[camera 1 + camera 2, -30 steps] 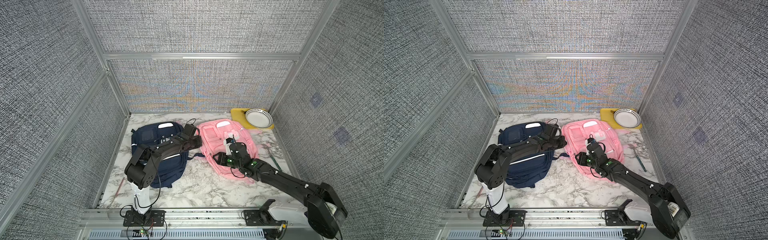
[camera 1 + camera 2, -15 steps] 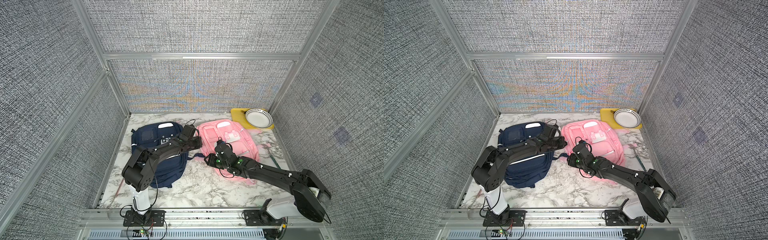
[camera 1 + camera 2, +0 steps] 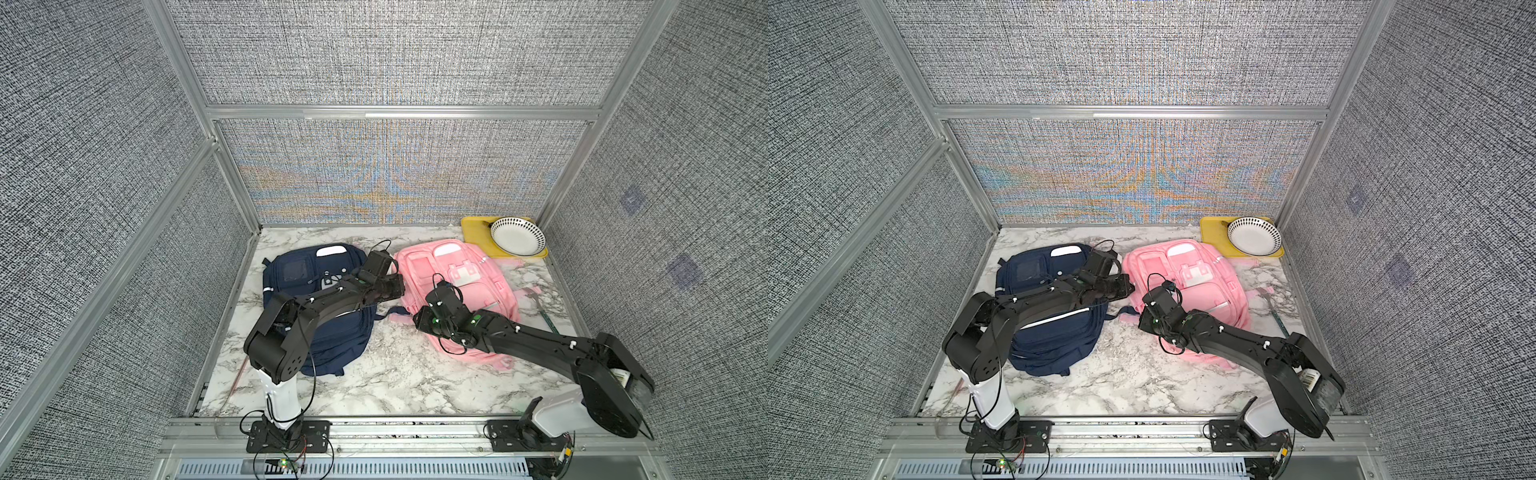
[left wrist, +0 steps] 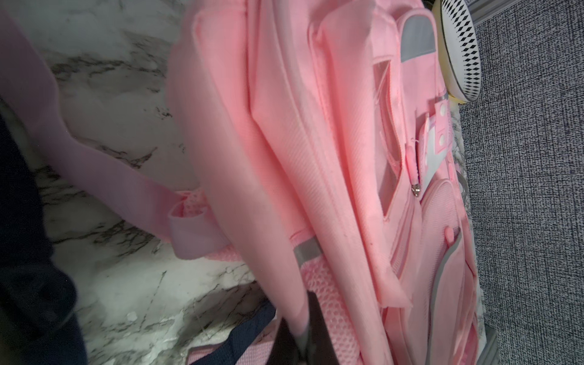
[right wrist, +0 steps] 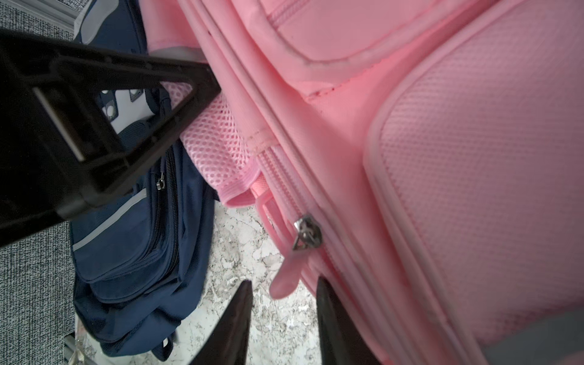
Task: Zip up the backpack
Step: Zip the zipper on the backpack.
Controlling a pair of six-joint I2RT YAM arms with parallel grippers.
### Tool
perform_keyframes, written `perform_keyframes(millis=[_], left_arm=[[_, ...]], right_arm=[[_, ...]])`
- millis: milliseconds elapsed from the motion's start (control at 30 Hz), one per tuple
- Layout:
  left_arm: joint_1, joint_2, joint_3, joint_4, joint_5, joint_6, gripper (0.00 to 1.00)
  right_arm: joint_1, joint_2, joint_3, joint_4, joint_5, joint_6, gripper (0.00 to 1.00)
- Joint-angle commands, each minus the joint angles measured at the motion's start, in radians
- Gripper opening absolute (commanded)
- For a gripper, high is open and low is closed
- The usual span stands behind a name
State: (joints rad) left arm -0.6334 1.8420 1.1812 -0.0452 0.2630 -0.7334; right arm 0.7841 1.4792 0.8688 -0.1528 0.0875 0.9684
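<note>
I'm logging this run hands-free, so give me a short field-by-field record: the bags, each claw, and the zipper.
target: pink backpack, lying flat on the marble table
neighbour: navy backpack, alongside it
left claw: shut, pinching fabric on the pink backpack's side
right claw: open, fingertips either side of the zipper pull, not gripping it
slider: metal, on the side zipper track
how far zipped: cannot tell
also present: dotted bowl on yellow tray, back corner

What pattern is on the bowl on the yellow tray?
The bowl is white with black diamonds toward the rim, clearest in the left wrist view.
</note>
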Motion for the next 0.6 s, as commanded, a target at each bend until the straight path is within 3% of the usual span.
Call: perform_keyframes(millis=[0,567], left_arm=[[-0.003,-0.012,-0.002,0.056,0.03,0.007,0.0],[-0.004,-0.02,-0.029,0.088,0.03,-0.007,0.0]], right_arm=[[-0.012,0.006,0.024,-0.023,0.03,-0.011,0.37],[-0.032,0.08,0.037,-0.069,-0.013,-0.044,0.29]])
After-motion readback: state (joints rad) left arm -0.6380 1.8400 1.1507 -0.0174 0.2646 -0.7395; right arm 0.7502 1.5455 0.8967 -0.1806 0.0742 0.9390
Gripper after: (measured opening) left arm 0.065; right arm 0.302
